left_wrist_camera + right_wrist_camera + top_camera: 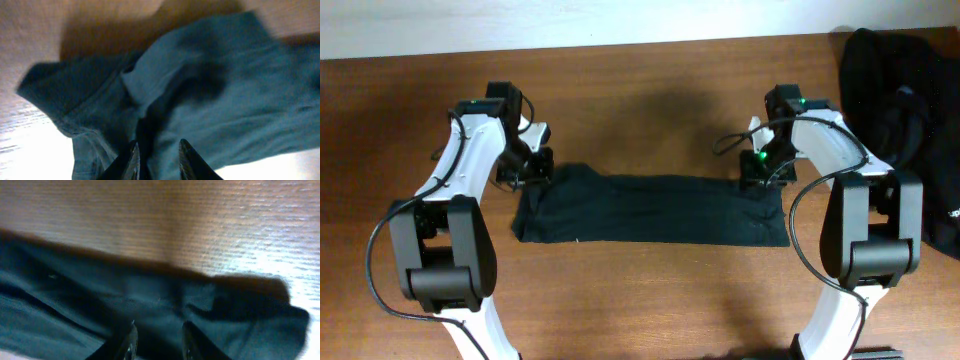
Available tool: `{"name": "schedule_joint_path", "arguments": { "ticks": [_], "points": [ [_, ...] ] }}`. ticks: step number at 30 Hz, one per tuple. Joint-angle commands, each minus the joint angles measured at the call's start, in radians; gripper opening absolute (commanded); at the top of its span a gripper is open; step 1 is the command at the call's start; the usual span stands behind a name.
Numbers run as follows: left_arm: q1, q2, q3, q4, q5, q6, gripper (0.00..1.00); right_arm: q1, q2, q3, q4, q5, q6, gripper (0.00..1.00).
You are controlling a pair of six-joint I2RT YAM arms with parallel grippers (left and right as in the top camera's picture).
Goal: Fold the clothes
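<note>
Brown wooden table point(650, 300) with a pale wall strip along the top of the frame. One black garment point(650, 210) lies stretched flat across the centre of the frame as a long band, its far edge running between the two arms. The left gripper point(525, 170) sits at the garment's upper left corner. In the left wrist view its fingers point(131, 162) stand part open with a dark fold of cloth showing between them, not clamped on the fabric. The right gripper point(762, 172) is at the upper right corner; its fingers point(129, 342) straddle the cloth, but whether they pinch it cannot be told. A heap of further black clothes point(895, 90) lies at the upper right of the frame, well apart from the band.
</note>
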Motion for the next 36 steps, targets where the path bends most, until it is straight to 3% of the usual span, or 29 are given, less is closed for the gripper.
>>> {"name": "schedule_joint_path", "arguments": {
  "ticks": [1,11,21,33,36],
  "points": [
    [0.005,-0.018,-0.069,0.024,-0.082,-0.024,0.27,0.006,-0.026,-0.053,0.032,-0.008,-0.006,0.35],
    [0.013,-0.018,-0.212,0.153,-0.111,-0.032,0.29,0.006,-0.026,-0.118,0.093,-0.002,-0.006,0.35],
    [0.054,-0.018,-0.218,0.164,-0.111,-0.032,0.29,0.003,-0.026,-0.118,0.092,0.026,-0.006,0.35],
    [0.080,-0.022,0.154,0.003,-0.098,-0.060,0.33,0.003,-0.026,-0.118,0.093,0.033,-0.006,0.35],
    [0.072,-0.022,0.206,-0.015,-0.029,-0.063,0.34,0.003,-0.026,-0.118,0.094,0.033,-0.006,0.35]
  ]
}}
